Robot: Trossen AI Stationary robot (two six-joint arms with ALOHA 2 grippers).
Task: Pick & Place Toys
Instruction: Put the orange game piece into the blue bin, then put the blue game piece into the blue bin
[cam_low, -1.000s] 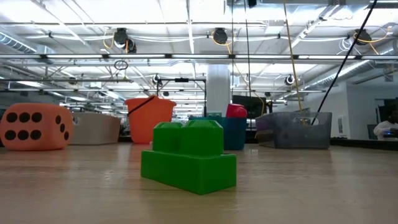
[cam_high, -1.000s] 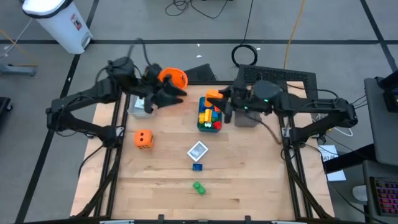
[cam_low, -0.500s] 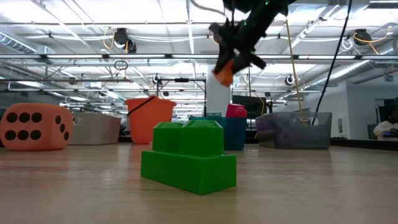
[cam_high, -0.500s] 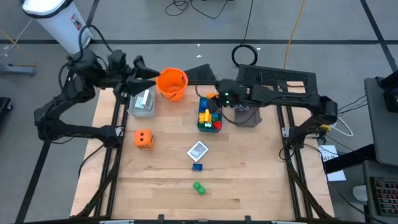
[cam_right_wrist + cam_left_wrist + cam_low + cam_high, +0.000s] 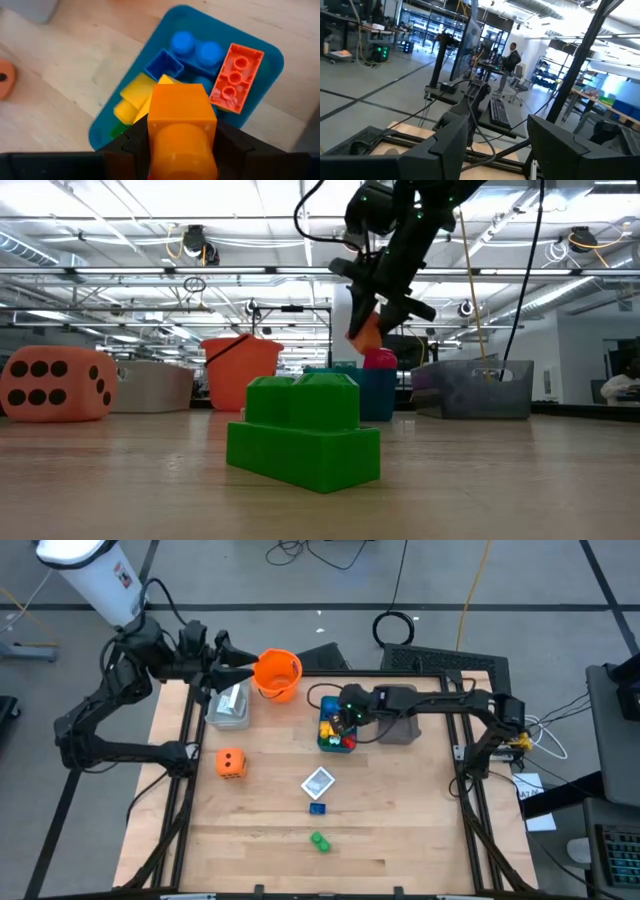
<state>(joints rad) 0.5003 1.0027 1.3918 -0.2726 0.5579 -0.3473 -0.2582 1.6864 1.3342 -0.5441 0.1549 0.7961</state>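
While the right end effector [image 5: 181, 150] hangs over the blue tray [image 5: 260, 50] mid-frame, it clamps an orange brick [image 5: 181, 122]. The left end effector [image 5: 238, 668] waits half open and empty, upper left by the orange bucket [image 5: 277, 675].

Orange brick [image 5: 182, 127] above brick-filled teal tray [image 5: 263, 55].

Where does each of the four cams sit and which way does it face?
High: above the table, looking straight down; both arms show, right gripper over the teal tray.
Low: at table-top height, looking level past the green brick; the right gripper comes in from above.
Left wrist: on the left arm at the table's back-left corner, facing the room; own fingers show.
Right wrist: looking down past the held orange brick into the tray.
Shared: low and right wrist both show that orange brick above the tray.
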